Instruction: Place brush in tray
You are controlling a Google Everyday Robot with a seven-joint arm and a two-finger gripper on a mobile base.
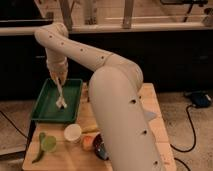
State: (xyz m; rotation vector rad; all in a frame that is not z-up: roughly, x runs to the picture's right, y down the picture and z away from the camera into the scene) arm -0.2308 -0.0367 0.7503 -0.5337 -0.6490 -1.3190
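Observation:
The green tray (47, 111) sits at the back left of the wooden table. The white brush (60, 97) hangs upright over the tray, its bristle head low near the tray floor and its thin handle up in my gripper (58, 81). My gripper is over the middle of the tray, pointing down, opening around the handle's top. My white arm reaches from the lower right across the table and hides part of it.
A white cup (73, 133) stands in front of the tray. A green bowl and green vegetable (46, 144) lie at the front left. An orange and a dark bowl (92, 144) sit beside my arm. A black cable (190, 125) lies on the floor at right.

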